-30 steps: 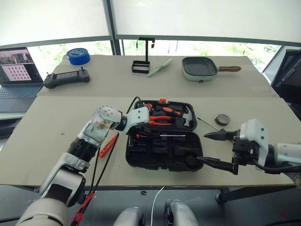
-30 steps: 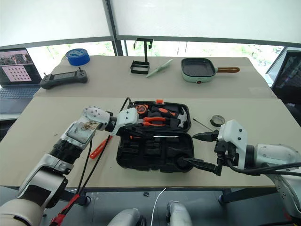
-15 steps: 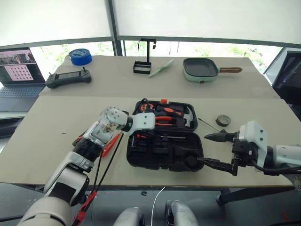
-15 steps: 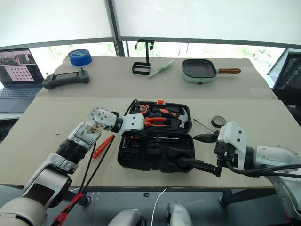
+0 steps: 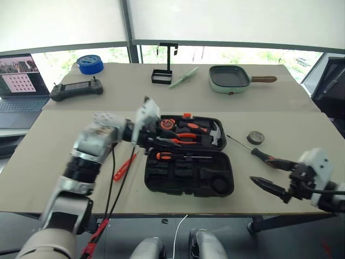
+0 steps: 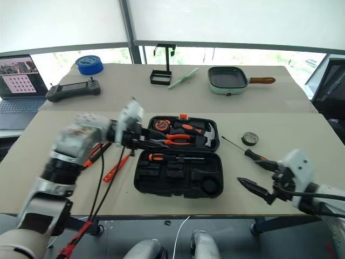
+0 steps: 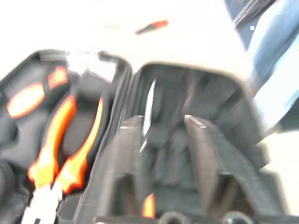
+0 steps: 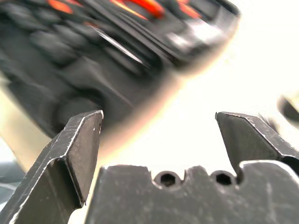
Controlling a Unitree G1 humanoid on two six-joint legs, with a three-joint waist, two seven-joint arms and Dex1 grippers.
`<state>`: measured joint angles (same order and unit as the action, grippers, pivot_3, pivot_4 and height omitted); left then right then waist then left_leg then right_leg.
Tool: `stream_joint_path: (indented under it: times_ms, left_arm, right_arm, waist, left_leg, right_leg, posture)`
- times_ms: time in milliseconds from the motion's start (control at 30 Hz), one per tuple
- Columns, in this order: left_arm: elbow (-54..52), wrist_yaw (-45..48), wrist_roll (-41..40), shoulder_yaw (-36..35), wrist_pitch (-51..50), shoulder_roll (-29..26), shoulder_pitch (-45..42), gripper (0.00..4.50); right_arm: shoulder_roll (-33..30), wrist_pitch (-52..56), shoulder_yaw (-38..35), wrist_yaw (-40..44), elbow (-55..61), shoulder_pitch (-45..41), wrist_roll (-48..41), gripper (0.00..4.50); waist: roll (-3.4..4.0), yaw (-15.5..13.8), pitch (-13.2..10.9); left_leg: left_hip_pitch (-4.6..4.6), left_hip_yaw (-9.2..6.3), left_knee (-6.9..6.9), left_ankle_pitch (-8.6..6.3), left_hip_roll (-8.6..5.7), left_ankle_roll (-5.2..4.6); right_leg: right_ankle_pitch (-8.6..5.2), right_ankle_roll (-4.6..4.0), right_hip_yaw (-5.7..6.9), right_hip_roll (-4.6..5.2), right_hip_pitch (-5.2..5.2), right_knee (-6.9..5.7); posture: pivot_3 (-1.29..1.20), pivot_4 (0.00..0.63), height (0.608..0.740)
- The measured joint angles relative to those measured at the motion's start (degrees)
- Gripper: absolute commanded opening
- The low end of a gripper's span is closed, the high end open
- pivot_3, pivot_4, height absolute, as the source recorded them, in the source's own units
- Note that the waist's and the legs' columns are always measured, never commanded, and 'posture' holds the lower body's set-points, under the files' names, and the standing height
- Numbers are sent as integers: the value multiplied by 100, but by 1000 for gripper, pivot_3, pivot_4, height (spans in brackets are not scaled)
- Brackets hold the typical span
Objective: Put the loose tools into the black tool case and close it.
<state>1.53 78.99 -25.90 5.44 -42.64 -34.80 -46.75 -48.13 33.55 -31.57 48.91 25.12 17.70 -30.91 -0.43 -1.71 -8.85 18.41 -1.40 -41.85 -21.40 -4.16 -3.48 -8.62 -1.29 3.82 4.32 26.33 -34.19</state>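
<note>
1. On the near table, at its middle, lies the black tool case point(image 5: 188, 162), open flat, its lid half toward the far side holding orange-handled pliers point(image 5: 180, 139), a hammer point(image 5: 215, 132) and a tape measure point(image 5: 167, 124).
2. Across the near half of the case rests an orange-and-black-handled screwdriver point(image 5: 180, 156), its shaft pointing toward the robot's right.
3. Just left of the case an orange utility knife point(image 5: 124, 166) lies on the table, partly crossed by black cables.
4. Right of the case a second screwdriver point(image 6: 257, 156) lies near the right gripper, its thin shaft reaching toward the case, and a small dark tape roll point(image 5: 255, 137) sits beyond it.
5. The left gripper point(image 5: 153, 141) hangs over the lid half, blurred; the wrist view shows its fingers point(image 7: 205, 158) parted with nothing between them.
6. The right gripper point(image 5: 274, 174) hovers near the table's front right edge, fingers spread wide and empty.
7. Farther off, the back table carries a blue tape roll point(image 5: 89, 63), a handheld controller point(image 5: 76, 89) and a green pan point(image 5: 229, 77).
</note>
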Motion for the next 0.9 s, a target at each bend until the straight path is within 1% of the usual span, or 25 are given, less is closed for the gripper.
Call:
stream_joint_path:
  times_ms: [33, 67, 133, 167, 267, 367, 433, 500, 567, 733, 767, 833, 900]
  left_arm:
    - [-268, 90, -293, -149, -324, -225, 31, 3177]
    - [-494, 158, -548, -289, -614, -423, 64, 3602]
    - [-862, 232, -853, -419, -904, -675, 154, 4215]
    - [-1018, 249, -959, -422, -959, -739, 208, 4452]
    - [-1265, 241, -1099, -358, -991, -785, 259, 4452]
    - [-1388, 154, -1156, -268, -962, -765, 244, 4452]
    - [-1455, 118, -1160, -201, -864, -757, 242, 4452]
    - [-1519, 55, -1136, -152, -730, -771, 263, 4452]
    - [-1556, 14, -1102, -104, -595, -778, 271, 4452]
    - [-1574, -111, -1021, -47, -366, -800, 288, 4452]
    - [-1573, -135, -1020, -45, -357, -807, 289, 4500]
    - [-1574, -171, -1008, -22, -332, -825, 293, 4500]
    - [-1574, -197, -951, 14, -197, -861, 344, 4500]
  right_arm:
    - [1, -49, -143, 36, -131, 180, 72, 4500]
    - [0, -90, -262, 76, -276, 297, 146, 4500]
    - [-58, -147, -346, 107, -525, 278, 269, 4500]
    - [-121, -171, -327, 110, -673, 140, 302, 4500]
    - [-350, -262, -135, 105, -1041, -401, 469, 4500]
    - [-497, -429, 500, 62, -1726, -1283, 791, 4500]
    - [-500, -571, 926, 63, -2165, -1716, 1008, 4500]
    - [-497, -810, 1590, 95, -2992, -2443, 1409, 4500]
    - [-466, -999, 1981, 103, -3603, -2910, 1675, 4500]
    - [-295, -1286, 2465, 377, -4919, -3779, 1949, 4500]
    - [-295, -1321, 2503, 502, -5122, -3899, 1951, 3986]
    - [-291, -1474, 2582, 692, -5385, -4033, 1949, 3550]
    - [-274, -1671, 2629, 885, -5587, -4111, 1943, 2768]
  waist:
    - [1, 13, 0]
    - [2, 28, 0]
    - [4, 73, 1]
    - [4, 94, 0]
    - [3, 108, -1]
    - [1, 145, -2]
    - [1, 148, -2]
    - [4, 155, -3]
    - [4, 143, -4]
    - [6, 129, -4]
    - [6, 135, -4]
    - [6, 144, -4]
    - [7, 153, -4]
  left_leg:
    - [-2, 0, 0, 0, 0, 1]
    - [-16, 0, -1, 0, 0, 1]
    - [-30, 6, 0, -1, -2, 3]
    - [-35, 9, 0, -1, -2, 5]
    - [-42, 12, 3, 7, -1, 18]
    - [-46, 16, 10, 11, -1, 23]
    - [-45, 16, 12, 12, -1, 24]
    - [-37, 22, 13, 12, -1, 24]
    - [-33, 20, 11, 12, -2, 24]
    - [-30, 17, 9, 12, -1, 24]
    - [-30, 17, 9, 12, -1, 24]
    - [-32, 16, 9, 12, -1, 24]
    - [-34, 16, 9, 12, -1, 25]
  right_leg:
    - [0, 0, 0, 0, -2, 0]
    - [0, 0, -2, 0, -13, -2]
    - [0, 0, -14, 1, -26, -1]
    - [-1, 2, -21, 1, -32, -1]
    - [-2, 1, -28, -4, -35, -2]
    - [0, -6, -34, -6, -29, -12]
    - [-2, -14, -33, -4, -19, -26]
    - [-3, -17, -31, 1, -11, -26]
    - [-4, -17, -26, 3, -10, -24]
    - [-3, -18, -19, 5, -11, -21]
    - [-3, -18, -19, 5, -12, -20]
    - [-3, -18, -18, 5, -13, -20]
    - [-3, -18, -18, 6, -16, -20]
  posture:
    - [0, 150, 740]
    - [0, 150, 740]
    - [0, 150, 740]
    - [0, 150, 740]
    - [0, 150, 740]
    - [0, 150, 740]
    - [0, 150, 740]
    - [0, 150, 740]
    - [0, 150, 740]
    - [0, 150, 740]
    - [0, 150, 740]
    - [0, 150, 740]
    - [0, 150, 740]
